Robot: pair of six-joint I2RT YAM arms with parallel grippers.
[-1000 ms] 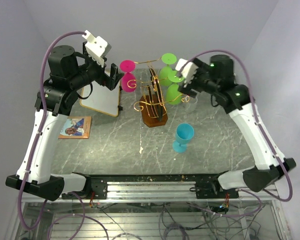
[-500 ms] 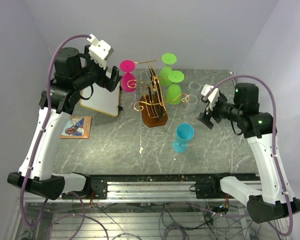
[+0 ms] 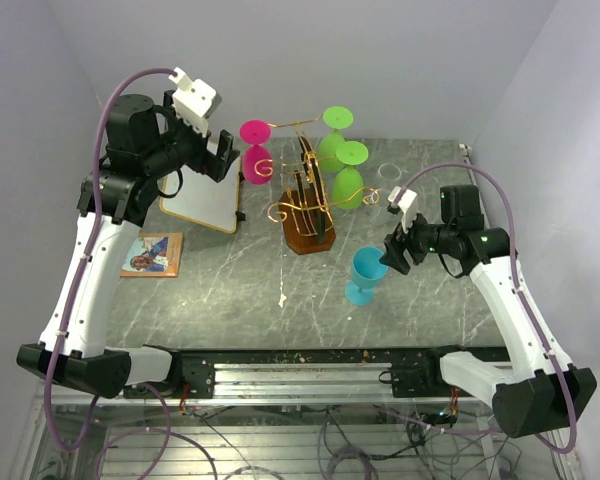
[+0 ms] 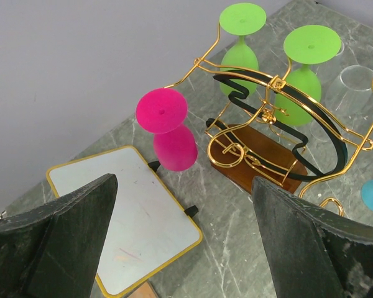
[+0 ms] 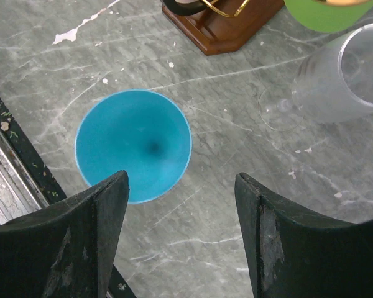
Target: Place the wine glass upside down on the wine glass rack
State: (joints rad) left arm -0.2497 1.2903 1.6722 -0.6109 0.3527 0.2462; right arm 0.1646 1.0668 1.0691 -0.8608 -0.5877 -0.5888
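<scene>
Right pincer (image 3: pixel 388 260) over the blue wine glass (image 3: pixel 365 272), left pincer (image 3: pixel 223 157) raised beside the wine glass rack (image 3: pixel 305 205). Seen from the right wrist, the right pincer (image 5: pixel 181 180) has its jaws spread wide and holds nothing. The blue wine glass (image 5: pixel 133 146) stands upright on the table (image 3: pixel 230 290) below the gap and offset toward the left-hand finger, whose tip overlaps the rim; whether it touches the glass cannot be told. The mouth of the bowl faces up, and only its bare blue inner wall shows. Beyond the right-hand finger a clear glass (image 5: pixel 345 77) stands upright, the grey table showing through it. The wooden base of the rack (image 5: pixel 227 25) sits ahead of the fingers, apart from the blue glass. Seen from the left wrist, the left pincer (image 4: pixel 183 186) is likewise spread wide and holds nothing. The rack (image 4: pixel 261 149) stands ahead of its right-hand finger. A pink glass (image 4: pixel 168 133) hangs foot-up, bowl-down straight ahead of the gap, on the rack's near arm. One green glass (image 4: pixel 241 37) and a second green glass (image 4: pixel 308 74) hang inverted on the side of the rack away from this pincer. A whiteboard (image 4: pixel 137 217) with a yellow rim lies flat under the left-hand finger. A picture card (image 3: pixel 150 253) lies on the table near the left arm, on its base side of the whiteboard.
</scene>
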